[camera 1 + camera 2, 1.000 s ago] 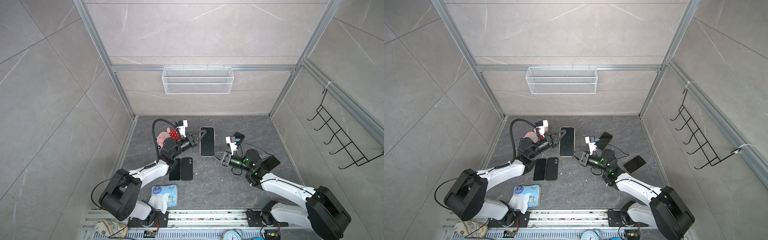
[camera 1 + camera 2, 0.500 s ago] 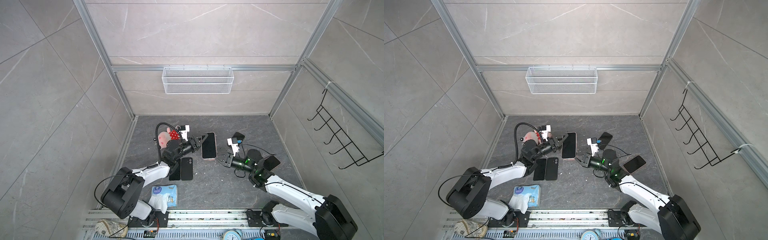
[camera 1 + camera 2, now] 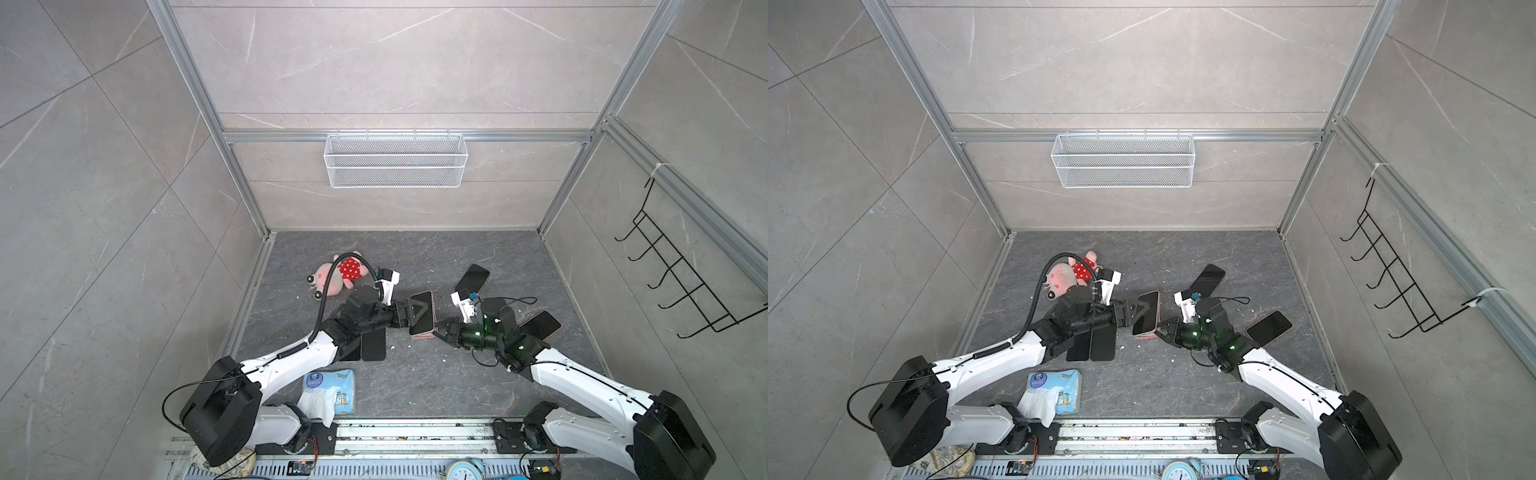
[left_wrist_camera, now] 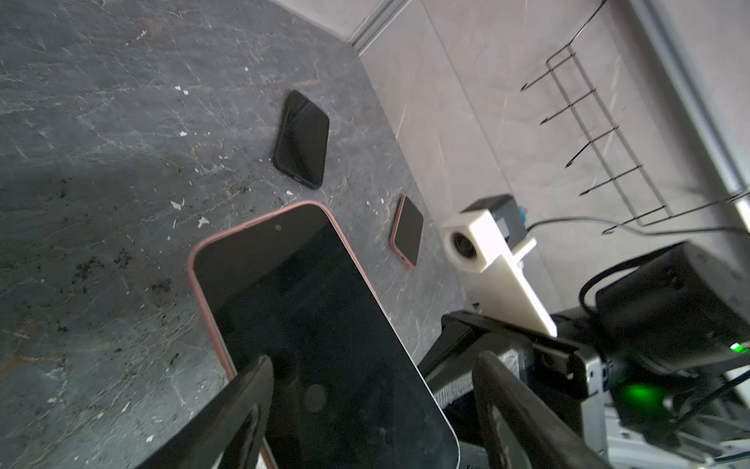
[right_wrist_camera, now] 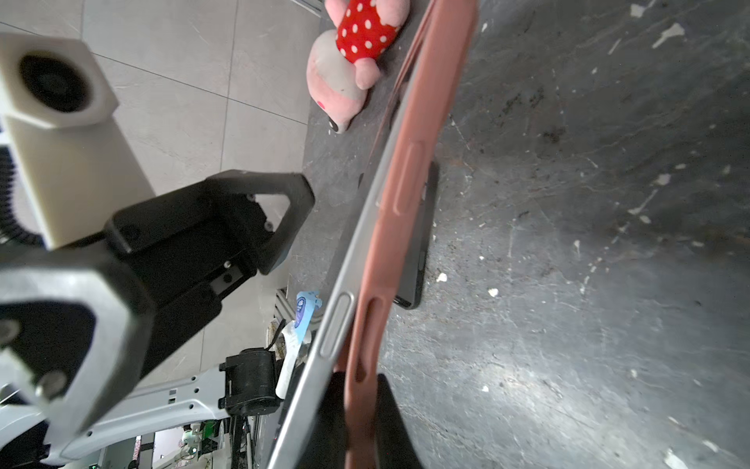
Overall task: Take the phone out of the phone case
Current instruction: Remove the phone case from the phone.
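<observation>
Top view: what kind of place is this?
Likely a lab robot cell dressed as a tiled room: aluminium-framed tile panels, wire basket on the back wall, hook rack on the side wall.

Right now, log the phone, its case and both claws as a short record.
phone: dark screen, tilted, partly out of its case
phone case: pink, pulled away from the phone's edge at the right claw's end
left claw: open, on the screen side, not gripping
right claw: shut on the phone case
task: phone not yet fully out
</observation>
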Available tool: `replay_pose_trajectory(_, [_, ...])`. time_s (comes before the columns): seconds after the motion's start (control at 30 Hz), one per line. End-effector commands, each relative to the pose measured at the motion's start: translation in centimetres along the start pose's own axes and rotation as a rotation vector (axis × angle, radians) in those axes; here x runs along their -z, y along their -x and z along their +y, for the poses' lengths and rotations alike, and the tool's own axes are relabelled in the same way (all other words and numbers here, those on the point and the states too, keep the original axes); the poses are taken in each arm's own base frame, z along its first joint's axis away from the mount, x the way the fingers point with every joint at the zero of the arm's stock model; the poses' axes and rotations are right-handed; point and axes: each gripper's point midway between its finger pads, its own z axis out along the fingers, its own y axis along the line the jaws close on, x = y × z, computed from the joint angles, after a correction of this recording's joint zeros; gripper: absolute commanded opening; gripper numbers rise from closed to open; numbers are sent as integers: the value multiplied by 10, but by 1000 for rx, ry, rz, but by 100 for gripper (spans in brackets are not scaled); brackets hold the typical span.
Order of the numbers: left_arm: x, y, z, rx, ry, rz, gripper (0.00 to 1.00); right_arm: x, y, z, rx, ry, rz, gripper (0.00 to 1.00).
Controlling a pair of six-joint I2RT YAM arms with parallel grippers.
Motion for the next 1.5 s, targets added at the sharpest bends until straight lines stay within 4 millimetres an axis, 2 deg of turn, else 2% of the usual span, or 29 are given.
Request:
replay_pose_trajectory(0.0, [6, -13, -6, -239, 81, 67, 80, -2, 10, 15, 49, 26, -9, 0])
replay_pose_trajectory(0.23, [1, -37, -11, -411, 148, 153, 79, -9, 7, 9, 25, 27, 15, 0])
replay_pose_trajectory(0.5, [-10, -45, -4, -570, 306, 212, 70, -11, 4, 8, 16, 35, 25, 0])
replay_pose_trajectory(0.63, [-17, -49, -1, -633, 358, 230, 60, -11, 2, 6, 5, 41, 28, 0])
replay_pose_trajectory(0.8, [-18, -49, 3, -674, 406, 225, 54, -11, 0, 5, 3, 43, 32, 0])
replay_pose_trajectory(0.97, [-18, -52, 3, -699, 419, 236, 44, -11, -1, 3, -2, 41, 32, 0])
replay_pose_trajectory(1.27, [-22, -60, 7, -742, 471, 253, 21, -13, 0, 3, -6, 40, 37, 0])
replay_pose_trajectory(1.47, [-22, -62, 10, -753, 494, 253, 12, -14, 0, 3, -7, 40, 40, 0])
